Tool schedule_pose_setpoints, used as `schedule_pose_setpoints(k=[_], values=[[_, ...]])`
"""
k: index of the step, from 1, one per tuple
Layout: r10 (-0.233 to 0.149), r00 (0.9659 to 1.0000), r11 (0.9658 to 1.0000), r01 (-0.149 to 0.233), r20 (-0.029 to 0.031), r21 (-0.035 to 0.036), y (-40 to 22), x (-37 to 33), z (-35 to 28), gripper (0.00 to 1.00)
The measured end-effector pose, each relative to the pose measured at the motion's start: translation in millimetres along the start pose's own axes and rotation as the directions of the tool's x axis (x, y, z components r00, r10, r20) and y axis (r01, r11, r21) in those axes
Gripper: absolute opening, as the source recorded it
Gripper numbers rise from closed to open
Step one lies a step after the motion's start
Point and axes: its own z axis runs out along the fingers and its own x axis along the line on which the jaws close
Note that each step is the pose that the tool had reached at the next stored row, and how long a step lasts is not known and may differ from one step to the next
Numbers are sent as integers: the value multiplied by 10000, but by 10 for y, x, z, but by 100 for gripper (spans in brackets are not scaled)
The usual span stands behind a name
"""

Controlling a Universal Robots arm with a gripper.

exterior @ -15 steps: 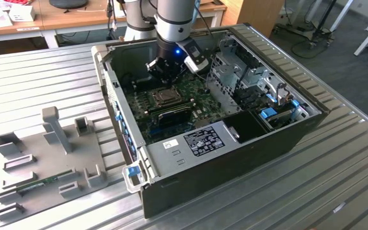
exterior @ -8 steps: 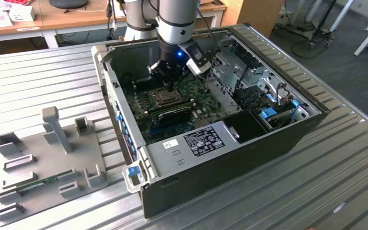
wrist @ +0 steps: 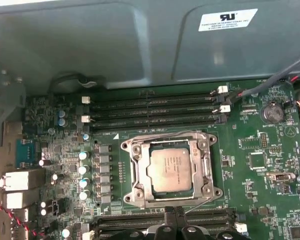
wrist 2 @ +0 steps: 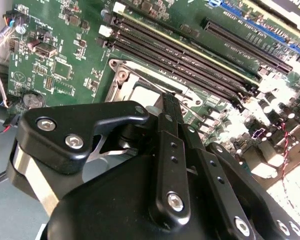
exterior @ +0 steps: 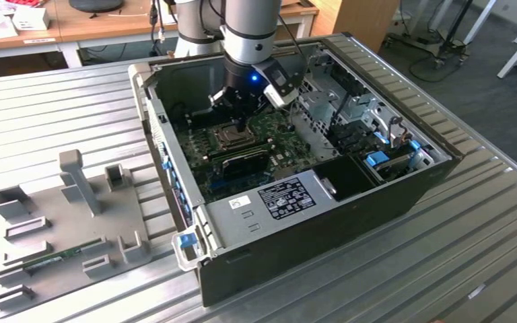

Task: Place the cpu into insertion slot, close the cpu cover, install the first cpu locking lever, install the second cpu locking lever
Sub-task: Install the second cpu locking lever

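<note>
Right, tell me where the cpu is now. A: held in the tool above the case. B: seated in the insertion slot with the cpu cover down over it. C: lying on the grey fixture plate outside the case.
B: in the first wrist view the cpu sits inside the insertion slot, with the cpu cover framing its grey top.

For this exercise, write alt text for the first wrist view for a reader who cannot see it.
The cpu, grey-topped, sits in the insertion slot on the green motherboard, with the silvery cpu cover framing it. Long dark memory slots run beside the socket, below a grey case wall.
</note>
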Motion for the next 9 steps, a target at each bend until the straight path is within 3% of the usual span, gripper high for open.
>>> schedule_pose_setpoints(k=[9], values=[[-2,10000,10000,2,0,1,-20,0,-2,10]])
